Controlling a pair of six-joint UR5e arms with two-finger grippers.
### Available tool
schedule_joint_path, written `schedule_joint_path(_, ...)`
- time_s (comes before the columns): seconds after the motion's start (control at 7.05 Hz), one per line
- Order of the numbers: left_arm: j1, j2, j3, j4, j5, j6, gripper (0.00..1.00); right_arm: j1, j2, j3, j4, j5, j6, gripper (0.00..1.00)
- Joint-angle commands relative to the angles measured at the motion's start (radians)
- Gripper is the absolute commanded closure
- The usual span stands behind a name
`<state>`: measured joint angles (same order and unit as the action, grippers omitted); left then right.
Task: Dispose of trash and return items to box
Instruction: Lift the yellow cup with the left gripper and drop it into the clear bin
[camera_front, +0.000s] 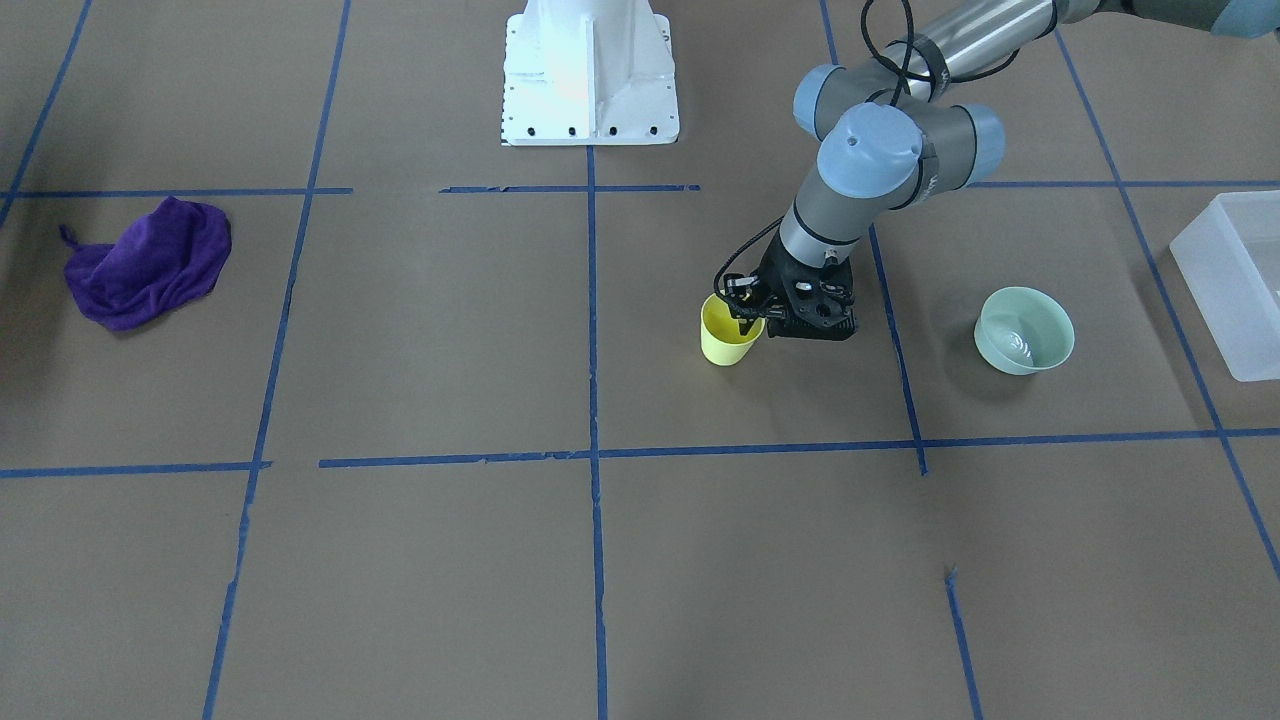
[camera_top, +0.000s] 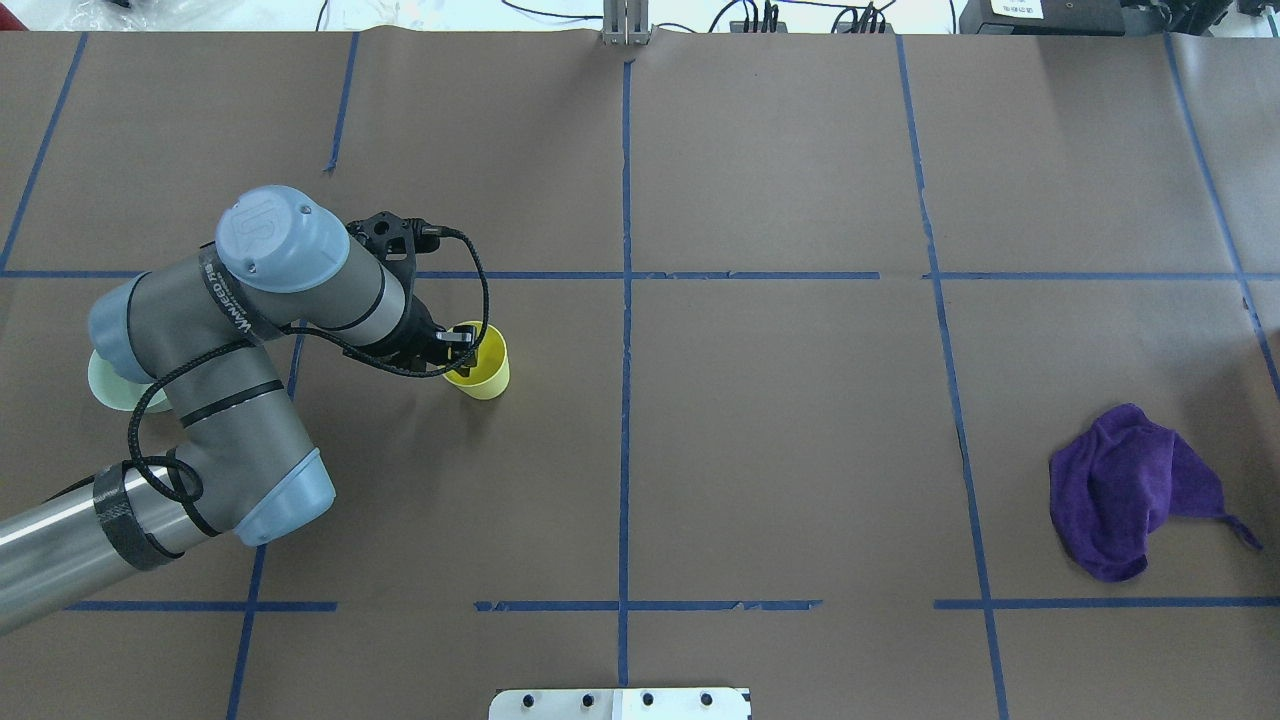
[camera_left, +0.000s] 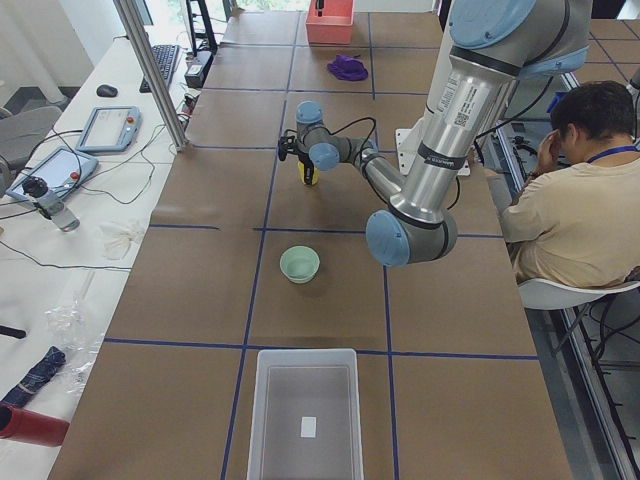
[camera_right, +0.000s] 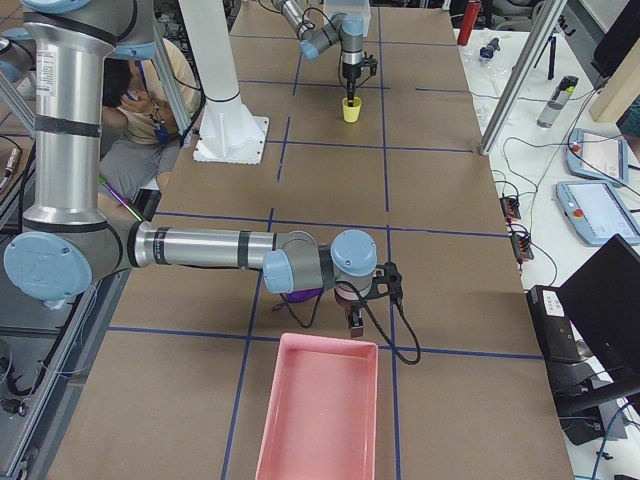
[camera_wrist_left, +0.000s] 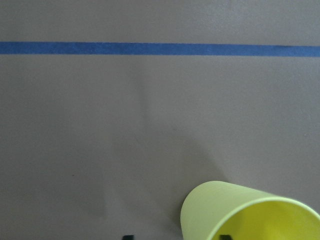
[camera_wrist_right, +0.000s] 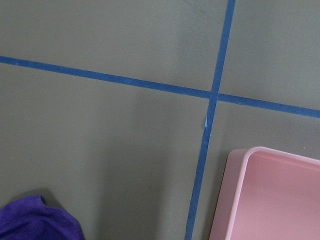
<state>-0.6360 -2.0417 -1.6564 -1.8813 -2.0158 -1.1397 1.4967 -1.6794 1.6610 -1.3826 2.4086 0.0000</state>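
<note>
My left jaws hung apart astride the rim of the cup (camera_front: 728, 340), one inside, ready to pinch its wall, while it stood upright on the surface (camera_front: 450, 350) near the bowl (camera_front: 1024, 331).

The yellow cup (camera_front: 726, 345) stands upright; the mint bowl (camera_front: 1024, 331) sits between it and the frosted box (camera_front: 1236, 292).

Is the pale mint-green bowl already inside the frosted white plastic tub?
No, the pale mint-green round plastic bowl sits on the table, apart from the translucent frosted-white rectangular plastic tub.
</note>
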Motion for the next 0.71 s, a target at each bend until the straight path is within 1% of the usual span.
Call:
schedule_joint_path(0.0, -0.031, 0.005, -0.084, 0.002, -0.001, -0.005, 1.0, -0.003, 0.003, -0.001, 0.001, 0.026, -0.002, 0.0)
schedule_joint_path(0.14, -0.148, 0.032, -0.203, 0.025, -0.004, 0.009, 1.0, -0.003, 0.003, -0.001, 0.031, 0.046, 0.001, 0.0)
schedule_joint_path(0.28, -0.307, 0.079, -0.283, 0.056, -0.012, 0.033, 1.0, -0.01, 0.003, -0.01, 0.051, 0.05, 0.003, 0.0)
schedule_joint_path(0.43, -0.418, 0.145, -0.325, 0.118, -0.05, 0.271, 1.0, -0.018, 0.003, -0.01, 0.051, 0.05, 0.002, 0.0)
schedule_joint_path(0.57, -0.515, 0.285, -0.368, 0.163, -0.066, 0.534, 1.0, -0.021, 0.003, -0.01, 0.053, 0.05, 0.002, 0.0)
